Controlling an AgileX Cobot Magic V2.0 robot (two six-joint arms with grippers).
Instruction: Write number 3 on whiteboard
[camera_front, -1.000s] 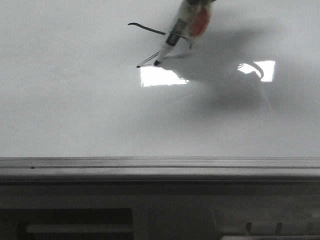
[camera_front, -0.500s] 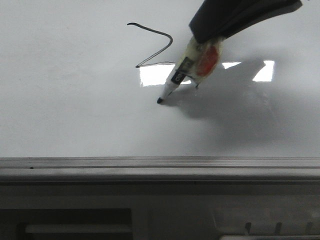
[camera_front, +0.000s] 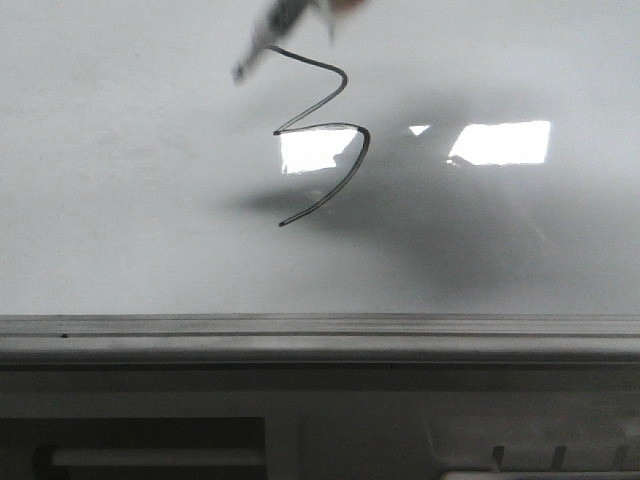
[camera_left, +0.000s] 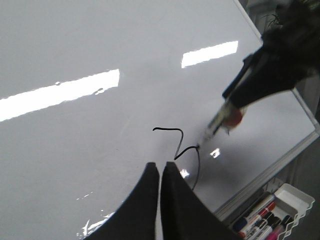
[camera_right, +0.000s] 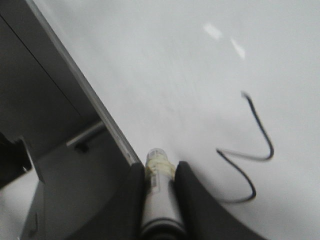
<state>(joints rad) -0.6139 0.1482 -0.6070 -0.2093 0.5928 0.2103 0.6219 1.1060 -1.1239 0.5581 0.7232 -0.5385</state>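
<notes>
A thin dark angular number 3 (camera_front: 325, 130) stands drawn on the glossy whiteboard (camera_front: 120, 200). It also shows in the left wrist view (camera_left: 182, 152) and in the right wrist view (camera_right: 250, 155). My right gripper (camera_right: 160, 172) is shut on a marker (camera_right: 159, 190). In the front view the blurred marker (camera_front: 270, 35) hangs at the top edge, its tip lifted off the board above the 3's top stroke. From the left wrist the marker (camera_left: 220, 125) shows beside the 3. My left gripper (camera_left: 160, 167) is shut and empty, hovering over the board near the 3.
The board's grey metal edge rail (camera_front: 320, 325) runs along its near side, with a dark slotted ledge (camera_front: 150, 440) below. A white tray (camera_left: 295, 200) of several markers sits past the board's corner. Bright light reflections (camera_front: 500, 143) lie on the board.
The marker drew the lower curve of the 3, then lifted off and moved up toward the top of the front view. The 3 now has both curves.
</notes>
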